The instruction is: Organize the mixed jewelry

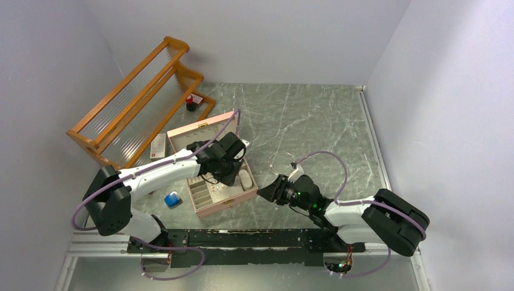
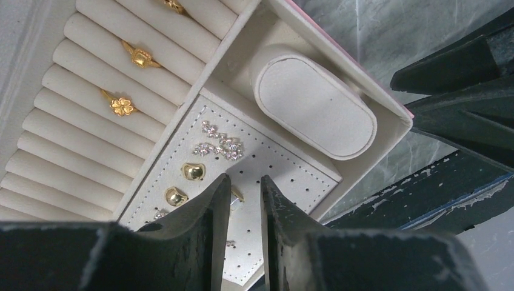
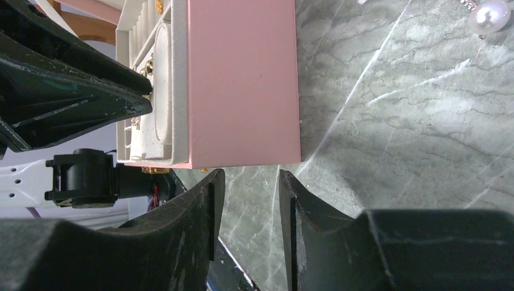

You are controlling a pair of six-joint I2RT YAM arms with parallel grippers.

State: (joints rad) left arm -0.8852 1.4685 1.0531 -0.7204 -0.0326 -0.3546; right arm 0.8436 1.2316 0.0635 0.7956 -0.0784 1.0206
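Observation:
The pink box (image 1: pixel 229 200) lies open with my left gripper (image 1: pixel 233 173) low over its white earring pad (image 2: pixel 285 176). The left gripper (image 2: pixel 245 182) stands open by a narrow gap. A tiny gold and clear earring (image 2: pixel 237 195) rests on the pad below the fingers, partly hidden behind the left finger, not clamped. Gold studs (image 2: pixel 193 171), crystal earrings (image 2: pixel 219 144) and gold rings (image 2: pixel 121 105) sit in the box. My right gripper (image 3: pixel 250 177) is open and empty over the table beside the box wall (image 3: pixel 242 79). A thin wire hoop (image 1: pixel 277 160) and a pearl earring (image 3: pixel 490 17) lie on the table.
An orange wooden rack (image 1: pixel 133 100) stands at the back left, with a small red and black item (image 1: pixel 193 102) beside it. A blue block (image 1: pixel 173 199) and a white card (image 1: pixel 159 145) lie left of the box. An oval cushion (image 2: pixel 314 106) fills one compartment.

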